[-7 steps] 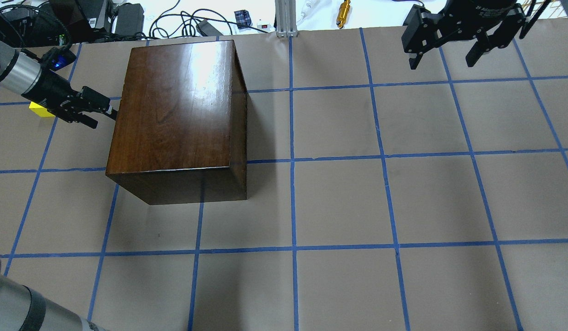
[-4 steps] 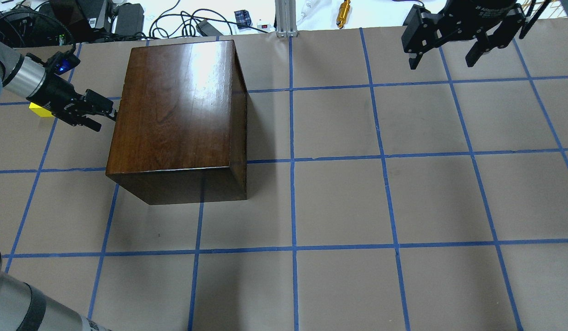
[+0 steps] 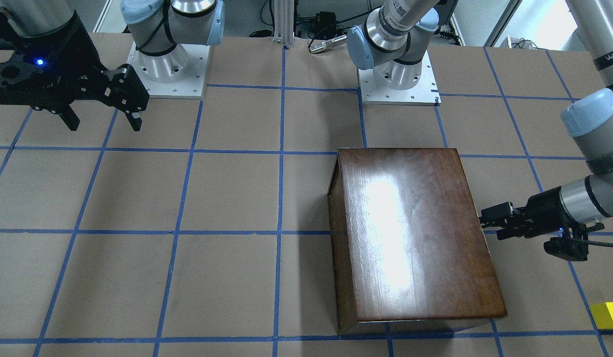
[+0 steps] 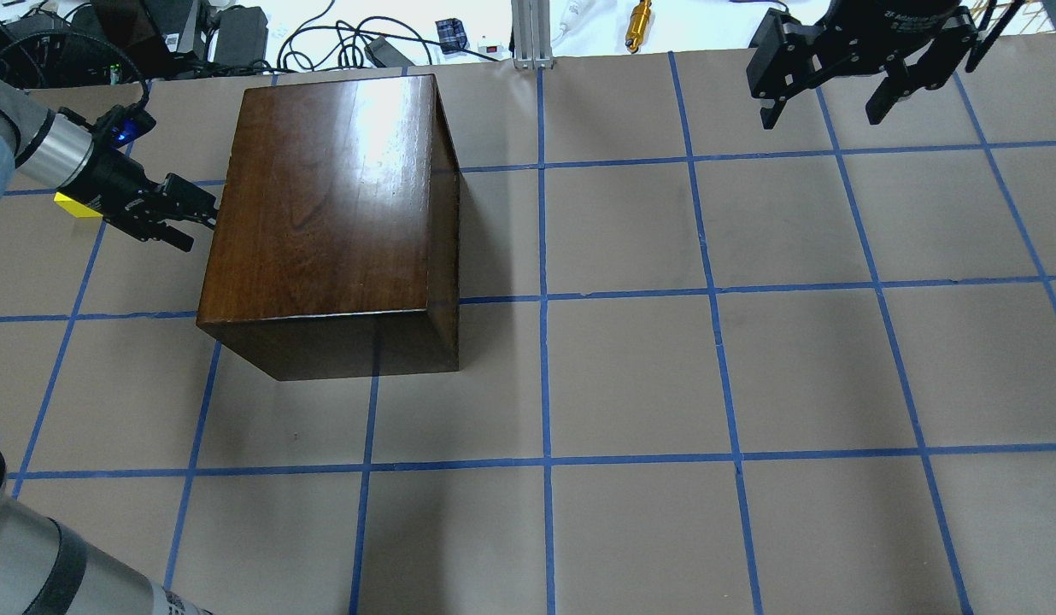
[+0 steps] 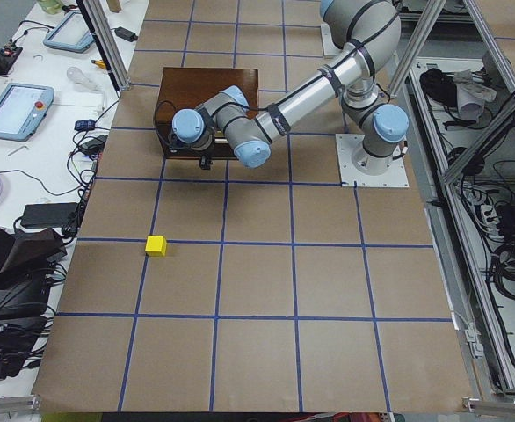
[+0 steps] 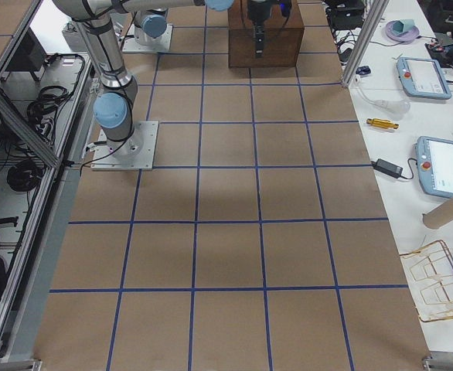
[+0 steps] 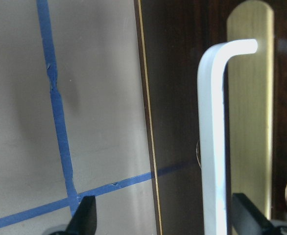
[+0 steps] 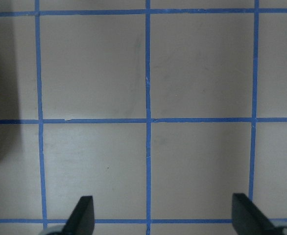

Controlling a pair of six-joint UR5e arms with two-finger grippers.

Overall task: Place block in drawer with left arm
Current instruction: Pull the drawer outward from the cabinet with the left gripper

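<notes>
The glossy dark-brown box [image 4: 323, 196] stands left of centre; it also shows in the front view [image 3: 415, 233]. Its drawer is closed. The left wrist view shows the dark drawer front [image 7: 175, 98] and the white handle [image 7: 212, 147]. My left gripper [image 4: 195, 226] is open at the box's left face, and the handle lies between its fingertips [image 7: 87, 218]. The yellow block [image 4: 71, 205] lies on the table behind the left wrist, partly hidden by it; it shows whole in the left view [image 3: 608, 315]. My right gripper [image 4: 827, 102] is open and empty, high at the far right.
Brown paper with a blue tape grid [image 4: 545, 299] covers the table. Cables, power bricks and a brass part [image 4: 639, 24] lie beyond the far edge. The arm bases [image 3: 398, 79] stand on the robot's side.
My left gripper has come down a little at the box's left face. The right arm, box and block have not moved.
</notes>
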